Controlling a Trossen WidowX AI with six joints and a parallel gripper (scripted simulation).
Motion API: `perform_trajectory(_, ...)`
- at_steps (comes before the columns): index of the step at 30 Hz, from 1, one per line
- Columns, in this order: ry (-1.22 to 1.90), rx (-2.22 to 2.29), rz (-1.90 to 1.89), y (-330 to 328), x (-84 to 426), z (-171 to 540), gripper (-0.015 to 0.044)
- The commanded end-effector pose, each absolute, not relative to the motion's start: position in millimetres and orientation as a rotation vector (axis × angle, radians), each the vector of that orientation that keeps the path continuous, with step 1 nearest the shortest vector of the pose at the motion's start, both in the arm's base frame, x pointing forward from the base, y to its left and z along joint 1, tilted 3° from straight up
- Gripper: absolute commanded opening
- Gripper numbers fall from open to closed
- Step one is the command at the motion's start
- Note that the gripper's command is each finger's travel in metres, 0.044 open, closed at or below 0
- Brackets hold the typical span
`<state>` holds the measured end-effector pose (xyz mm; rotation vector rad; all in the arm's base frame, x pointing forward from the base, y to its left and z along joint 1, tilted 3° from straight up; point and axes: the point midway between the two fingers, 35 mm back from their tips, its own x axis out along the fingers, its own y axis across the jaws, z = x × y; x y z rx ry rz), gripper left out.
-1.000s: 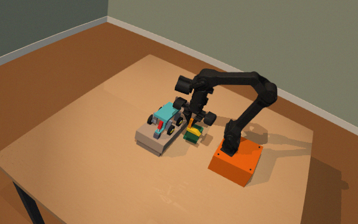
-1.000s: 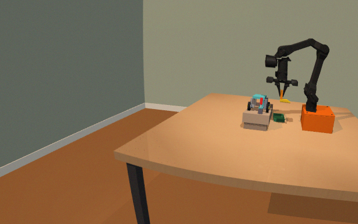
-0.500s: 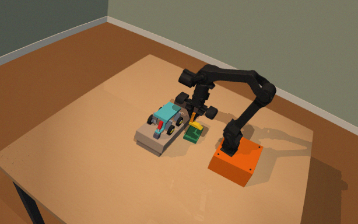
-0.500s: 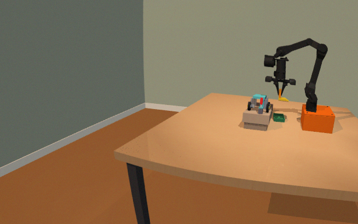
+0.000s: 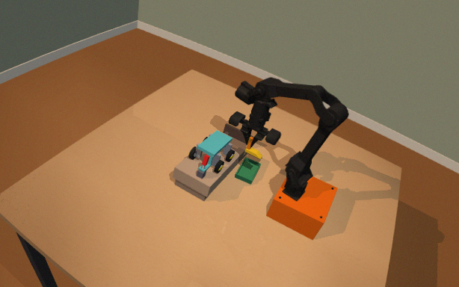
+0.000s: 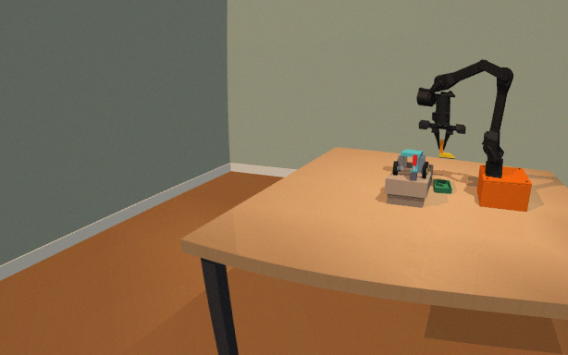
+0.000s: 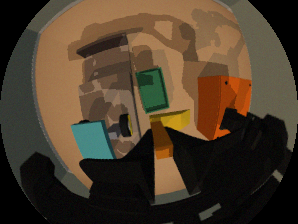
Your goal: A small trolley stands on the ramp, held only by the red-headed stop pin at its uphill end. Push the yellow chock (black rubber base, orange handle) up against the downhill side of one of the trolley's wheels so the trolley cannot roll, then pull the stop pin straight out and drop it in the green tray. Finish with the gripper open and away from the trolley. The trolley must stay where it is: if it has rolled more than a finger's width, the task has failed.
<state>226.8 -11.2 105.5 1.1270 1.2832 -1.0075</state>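
My gripper [image 5: 250, 145] [image 6: 441, 148] [image 7: 157, 131] is shut on the orange handle of the yellow chock [image 5: 254, 152] [image 6: 448, 156] [image 7: 176, 120]. The chock hangs in the air beside the ramp [image 5: 192, 177] [image 6: 406, 186] [image 7: 106, 62], on the robot base's side. The trolley [image 5: 216, 142] [image 6: 412, 153] [image 7: 93, 140], with a teal top and black wheels, stands on the ramp. The red-headed stop pin [image 5: 205, 160] [image 6: 414, 160] stands upright at its near, uphill end in the top view. The green tray [image 5: 243, 179] [image 6: 442, 191] [image 7: 157, 109] lies beside the ramp; no pin shows in it.
The orange robot base [image 5: 295, 220] [image 6: 503, 190] [image 7: 207, 107] stands across the tray from the ramp. An upright end board [image 5: 235, 131] [image 7: 102, 46] stands at the ramp's far, downhill end. The wooden table [image 5: 123, 179] [image 6: 324, 226] carries everything.
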Motion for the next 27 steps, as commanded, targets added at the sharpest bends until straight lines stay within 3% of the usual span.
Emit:
perform_trajectory(1,1.285,1.129,-1.006,-26,235,104,0.0)
perform_trajectory(27,1.217,1.274,-1.147,-91,269,95,0.0)
